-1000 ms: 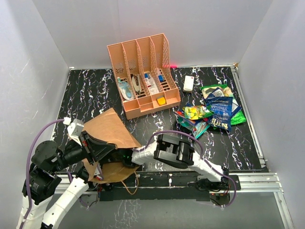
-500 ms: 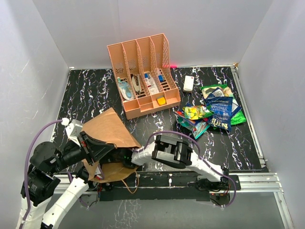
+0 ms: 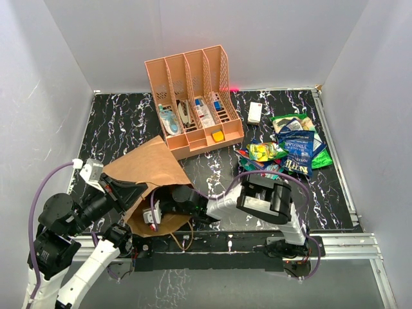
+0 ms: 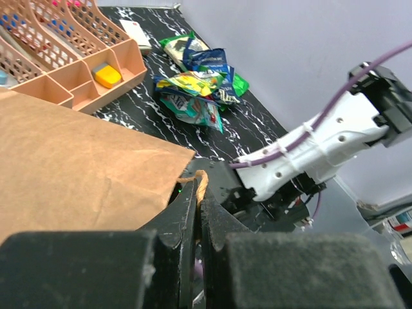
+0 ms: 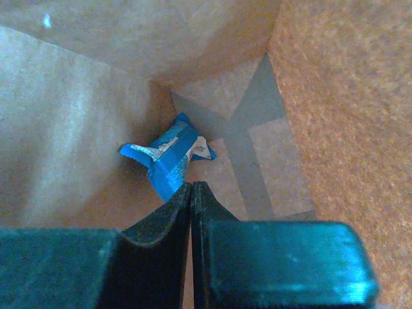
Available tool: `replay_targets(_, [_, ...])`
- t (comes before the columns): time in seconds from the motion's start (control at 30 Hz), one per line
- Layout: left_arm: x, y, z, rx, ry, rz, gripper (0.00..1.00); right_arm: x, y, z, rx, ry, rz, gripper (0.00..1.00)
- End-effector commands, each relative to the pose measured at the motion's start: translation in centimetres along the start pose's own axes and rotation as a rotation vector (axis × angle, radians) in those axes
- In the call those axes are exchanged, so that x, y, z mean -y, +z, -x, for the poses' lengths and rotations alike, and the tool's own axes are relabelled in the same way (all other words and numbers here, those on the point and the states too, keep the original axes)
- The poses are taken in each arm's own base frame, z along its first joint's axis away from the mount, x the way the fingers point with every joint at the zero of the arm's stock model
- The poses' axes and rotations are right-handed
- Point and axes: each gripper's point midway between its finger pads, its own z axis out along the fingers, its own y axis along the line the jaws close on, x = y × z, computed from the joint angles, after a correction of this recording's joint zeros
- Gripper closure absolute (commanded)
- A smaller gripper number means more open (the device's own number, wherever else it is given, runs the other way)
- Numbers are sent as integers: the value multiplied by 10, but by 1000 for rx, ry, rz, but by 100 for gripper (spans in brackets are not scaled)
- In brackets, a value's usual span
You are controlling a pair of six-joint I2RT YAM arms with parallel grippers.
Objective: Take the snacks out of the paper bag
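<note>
Deep in paper bag (image 5: 335,96) — 1 blue packet (image 5: 168,158) left; right gripper (image 5: 192,187), just re-angled, jaws together at pkt's edge. Left gripper (image 4: 196,193) clamps bag handle — task nrly done.

Brown paper bag (image 3: 148,170) lies tipped, one blue packet (image 5: 168,158) inside; other snacks (image 3: 286,151) heaped well apart.

Bright, even overhead light, soft shadows; wrist views blur the near jaws.

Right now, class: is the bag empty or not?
Not empty: the right wrist view shows a blue packet lying deep inside the bag.
</note>
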Motion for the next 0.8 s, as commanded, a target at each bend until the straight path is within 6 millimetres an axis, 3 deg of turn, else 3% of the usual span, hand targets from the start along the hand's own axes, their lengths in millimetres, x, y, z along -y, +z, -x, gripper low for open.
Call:
replay_targets(0.0, [-9,0,13,51,24,58,100,26,-14,31,56,63,-74,92])
replay_targets(0.23, [-4,-3,4,35,3,23,100,18,-7,40,90,66,-54,90])
replay_targets(0.4, [-2,-1,1,24,-1,7,100,7,3,31,47,24,-6,54])
replay_targets(0.77, [10,9,-4,-27,4,-82,100,0,34,-5,-91,-59,11,41])
